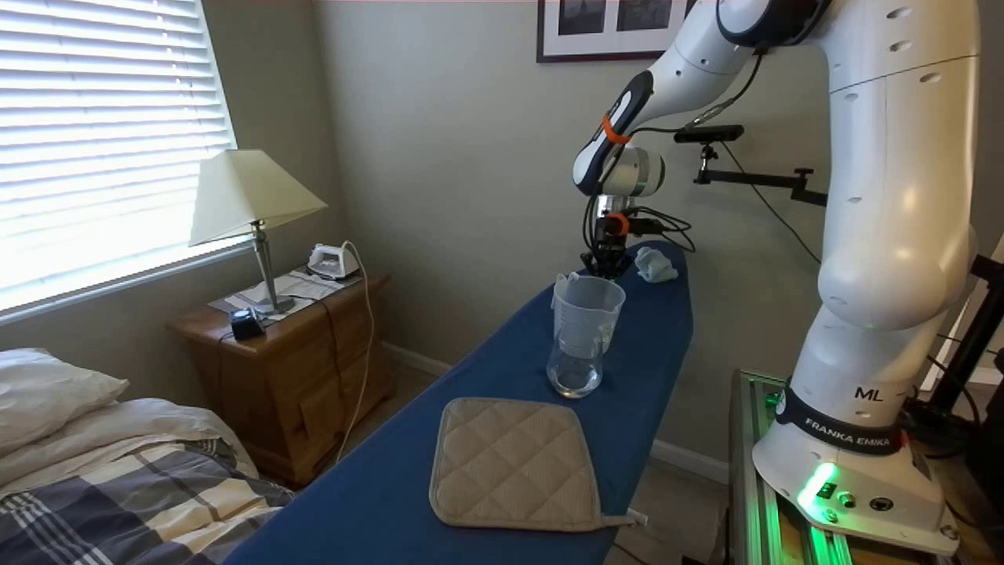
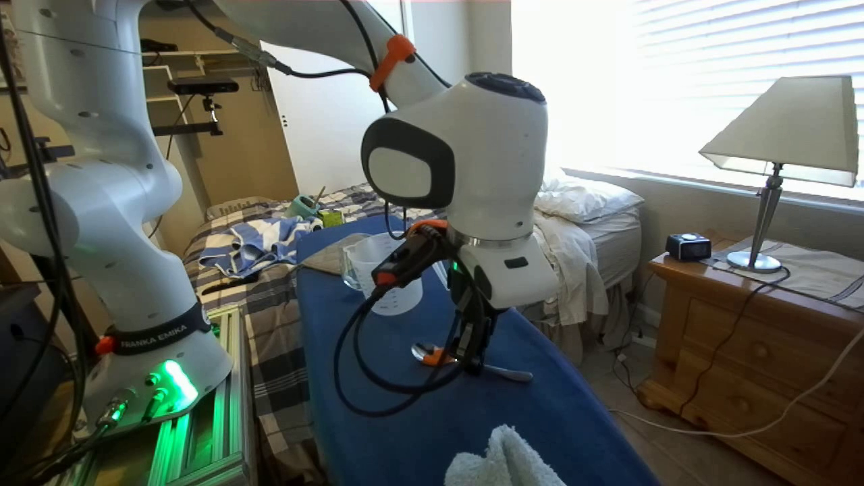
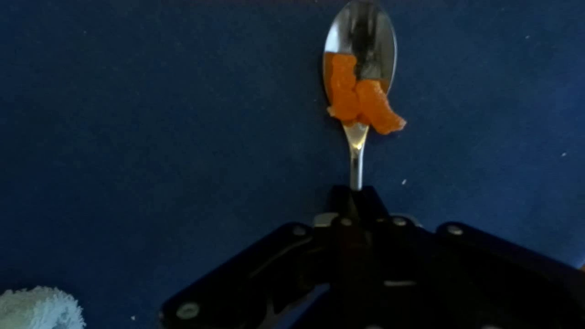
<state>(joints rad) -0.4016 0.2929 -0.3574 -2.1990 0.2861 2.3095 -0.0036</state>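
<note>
above a blue ironing board point(image 1: 380, 502) set up in a bedroom, the claw point(image 3: 355, 194) of a white robot arm point(image 1: 894, 220) pinches a metal spoon point(image 3: 357, 137) by its handle, jaws drawn narrow around the slim stem. the spoon lies close to level near the board's tapered end; whether it rests on the board or hangs just over it cannot be told. what look like two orange pieces point(image 3: 343, 91) sit where the bowl meets the handle, one poking out past the rim. the grip, set back from the bowl, seems chosen to leave the hollow side facing up and the pieces unpressed; the handle's end juts beyond the claw in an exterior view.

a translucent measuring jug point(image 2: 398, 300) stands upright near the spoon, with a clear glass point(image 1: 576, 378) on its side away from the claw, the pair perhaps grouped to sit within the arm's reach. a quilted pot holder point(image 1: 514, 463) lies flat farther along, likely laid out as a pad, and a crumpled white towel point(image 2: 503, 462) rests by the tip of the board, near the claw.

from its base beside the board, the arm climbs, folds over at the elbow and stretches out above it, its wrist bent so the claw points almost straight down.
</note>
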